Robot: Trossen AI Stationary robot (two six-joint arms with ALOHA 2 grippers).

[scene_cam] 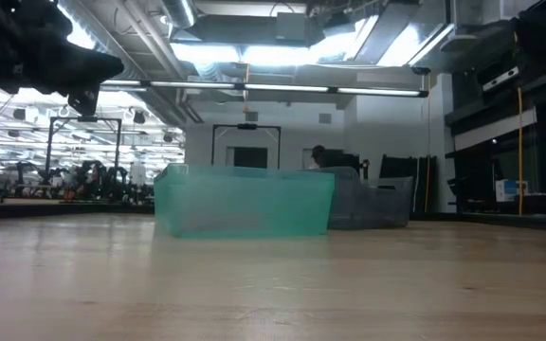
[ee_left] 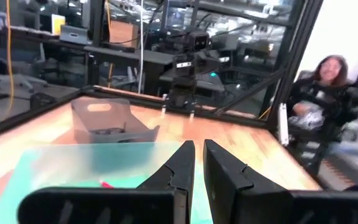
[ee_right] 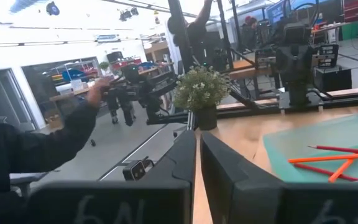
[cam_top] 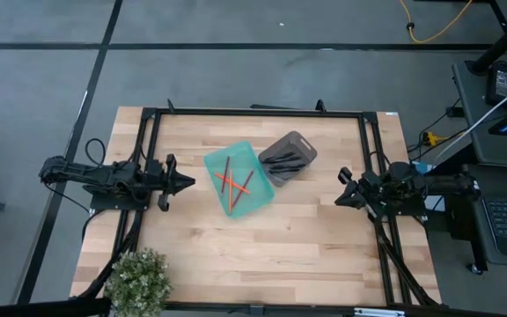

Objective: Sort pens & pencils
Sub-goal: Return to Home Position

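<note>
Left gripper (cam_top: 186, 182), at the left edge of the table: its two dark fingers (ee_left: 178, 171) are drawn almost together, a thin slit between them, and hold nothing. Its tips point towards the table centre and stand just short of the translucent light blue-green plastic bin (cam_top: 253, 201), apart from it.

Right gripper (cam_top: 341, 195), at the right edge of the table: its fingers (ee_right: 182, 155) are likewise nearly closed and empty. It points inward and is well apart from both bins.

Blue-green bin, near the centre of the light wooden table (cam_top: 280, 255), set at an angle: it contains the thin orange-red pencils (cam_top: 234, 181), which lie crossed over one another on its floor. The right wrist view shows them (ee_right: 334, 163) in the same bin (ee_right: 291, 146).

Dark grey plastic bin (cam_top: 306, 150), just beside the blue-green bin on its right and slightly farther back: it contains the thin black pens (cam_top: 282, 159), lying roughly parallel. In the low view the two bins stand side by side, blue-green (scene_cam: 245, 201) and grey (scene_cam: 373, 204); their contents are not visible there.

Small green potted plant (cam_top: 137, 280): at the near left corner of the table.

Beyond the table, a seated person (ee_left: 322, 87) shows in the left wrist view.
</note>
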